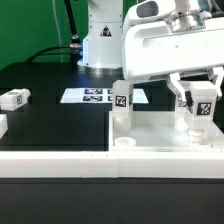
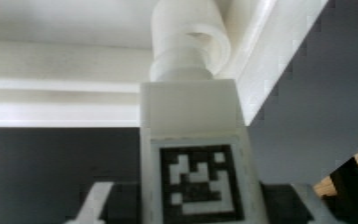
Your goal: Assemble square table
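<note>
The tool (image 1: pixel 199 99) is clamped on an upright leg (image 1: pixel 201 108), kept vertical probably so its end seats squarely in the square top (image 1: pixel 155 128). In the exterior view the leg stands at three o'clock and the top lies at four o'clock on the worktop (image 1: pixel 50 125).

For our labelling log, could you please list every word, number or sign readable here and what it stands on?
No words, brands or numbers are readable.
There are only black-and-white marker tags, patterns rather than text: on the gripped leg, standing leg, loose leg and marker board, plus a triangular warning sign on the robot's base.
</note>
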You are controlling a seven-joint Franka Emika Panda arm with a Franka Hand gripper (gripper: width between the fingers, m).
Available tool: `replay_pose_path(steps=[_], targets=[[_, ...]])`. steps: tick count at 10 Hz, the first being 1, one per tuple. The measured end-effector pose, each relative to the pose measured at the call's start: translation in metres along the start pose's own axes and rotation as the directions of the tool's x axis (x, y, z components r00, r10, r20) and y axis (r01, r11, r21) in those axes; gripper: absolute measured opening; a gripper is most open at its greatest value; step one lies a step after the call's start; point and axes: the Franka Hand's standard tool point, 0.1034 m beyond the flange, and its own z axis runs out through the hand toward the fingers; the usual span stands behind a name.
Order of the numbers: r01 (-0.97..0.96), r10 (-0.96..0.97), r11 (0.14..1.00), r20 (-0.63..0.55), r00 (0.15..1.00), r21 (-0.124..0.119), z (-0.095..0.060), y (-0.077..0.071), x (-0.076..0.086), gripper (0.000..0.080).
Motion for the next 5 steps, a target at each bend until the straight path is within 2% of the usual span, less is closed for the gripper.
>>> replay_pose_path(steps=[5], targets=[[0.000, 0.000, 1.000, 0.011, 1.000, 0.006, 0.0107, -0.0048, -0.0088, 0.0290]])
